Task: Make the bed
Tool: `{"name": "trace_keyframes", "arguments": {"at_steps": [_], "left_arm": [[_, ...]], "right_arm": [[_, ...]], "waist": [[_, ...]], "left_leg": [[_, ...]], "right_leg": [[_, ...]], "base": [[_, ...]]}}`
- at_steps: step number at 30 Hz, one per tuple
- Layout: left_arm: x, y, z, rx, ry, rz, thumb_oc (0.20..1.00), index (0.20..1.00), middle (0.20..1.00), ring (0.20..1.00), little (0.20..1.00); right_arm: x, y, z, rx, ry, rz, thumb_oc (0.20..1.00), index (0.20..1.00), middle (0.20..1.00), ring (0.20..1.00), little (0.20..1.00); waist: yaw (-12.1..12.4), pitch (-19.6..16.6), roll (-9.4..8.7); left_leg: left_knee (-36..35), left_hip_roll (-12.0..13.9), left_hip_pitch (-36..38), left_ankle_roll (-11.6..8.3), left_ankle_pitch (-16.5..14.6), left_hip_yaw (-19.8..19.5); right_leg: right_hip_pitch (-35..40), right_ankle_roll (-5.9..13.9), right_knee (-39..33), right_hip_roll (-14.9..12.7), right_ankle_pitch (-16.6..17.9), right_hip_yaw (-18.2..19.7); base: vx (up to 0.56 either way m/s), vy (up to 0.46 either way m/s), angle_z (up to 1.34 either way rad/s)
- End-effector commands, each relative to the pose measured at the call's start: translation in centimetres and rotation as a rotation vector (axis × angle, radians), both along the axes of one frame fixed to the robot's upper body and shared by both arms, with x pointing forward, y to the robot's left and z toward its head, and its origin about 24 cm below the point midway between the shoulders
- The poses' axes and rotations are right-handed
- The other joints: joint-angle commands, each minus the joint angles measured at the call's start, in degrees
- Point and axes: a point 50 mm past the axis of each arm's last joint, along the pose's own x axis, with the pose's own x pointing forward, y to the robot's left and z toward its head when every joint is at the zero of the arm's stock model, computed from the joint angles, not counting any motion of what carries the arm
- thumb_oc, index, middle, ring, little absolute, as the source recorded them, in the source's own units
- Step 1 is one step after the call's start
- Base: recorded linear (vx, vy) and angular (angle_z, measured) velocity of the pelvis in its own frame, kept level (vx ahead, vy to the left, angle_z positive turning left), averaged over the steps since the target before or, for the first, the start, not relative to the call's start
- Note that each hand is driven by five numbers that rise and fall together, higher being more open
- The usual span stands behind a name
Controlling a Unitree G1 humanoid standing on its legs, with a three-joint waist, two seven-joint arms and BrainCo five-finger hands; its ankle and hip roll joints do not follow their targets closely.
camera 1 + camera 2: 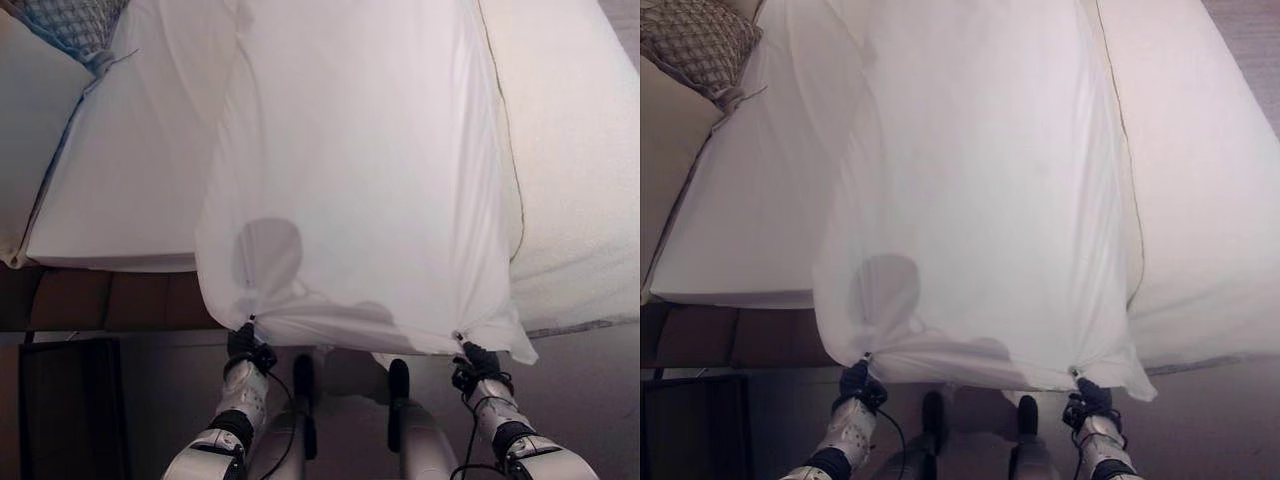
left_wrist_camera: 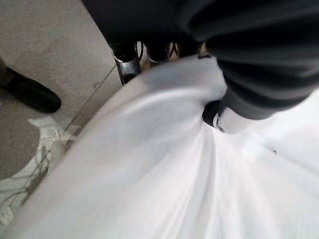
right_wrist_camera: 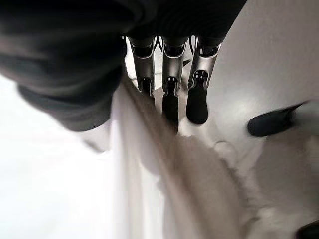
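A thin white sheet (image 1: 360, 170) hangs stretched from my two hands and runs away over the middle of the bed. My left hand (image 1: 250, 352) is shut on its near left corner, and my right hand (image 1: 480, 365) on its near right corner, both just off the bed's near edge. Between them the hem sags in folds. In the left wrist view the sheet (image 2: 164, 174) bunches under the thumb. In the right wrist view the gathered cloth (image 3: 149, 129) passes beside the dark-tipped fingers (image 3: 197, 104).
The bare white mattress (image 1: 120, 200) lies left of the sheet, with a quilted pillow (image 1: 75, 25) at its far left corner. A cream cover (image 1: 580, 180) lies on the right. A brown bed base (image 1: 100, 300) and a dark box (image 1: 60, 400) are lower left. A fringed rug (image 2: 50, 149) lies on the floor.
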Motion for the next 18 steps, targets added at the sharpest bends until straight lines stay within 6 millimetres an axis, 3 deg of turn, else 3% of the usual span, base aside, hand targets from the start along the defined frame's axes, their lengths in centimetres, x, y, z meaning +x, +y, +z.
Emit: {"name": "trace_keyframes", "arguments": {"at_steps": [1,14,18], "left_arm": [[-10.6,4.3,-6.3,0.059,0.437,0.107,1.000,1.000,1.000,1.000,1.000],[-12.7,3.3,-7.1,0.125,0.459,-0.121,1.000,1.000,1.000,1.000,1.000],[-13.4,3.3,-7.2,0.318,0.502,-0.387,1.000,1.000,1.000,1.000,1.000]], "right_arm": [[-6.8,-1.0,-3.5,-0.161,0.312,0.246,1.000,1.000,1.000,1.000,1.000],[-7.9,-2.0,-3.7,-0.169,0.336,0.238,1.000,1.000,1.000,1.000,1.000],[-7.9,-1.8,-3.6,-0.160,0.310,0.246,1.000,1.000,1.000,1.000,1.000]], "waist": [[-0.28,1.05,-0.79],[0.37,0.21,-0.67],[0.70,-0.34,-0.51]], "left_leg": [[4.47,-0.30,-2.24,-0.81,-1.77,-0.03],[3.87,-0.65,-1.57,-0.65,-1.65,-0.57],[3.20,-0.70,-1.28,-0.69,-1.47,-1.08]], "right_leg": [[-1.08,2.20,-3.85,-1.95,7.61,0.02],[0.92,2.64,-6.06,-2.54,8.40,-0.99],[1.60,2.67,-6.67,-2.63,8.38,-1.47]], "base": [[0.00,0.000,0.00],[0.01,-0.005,0.02],[0.02,-0.016,0.05]]}}
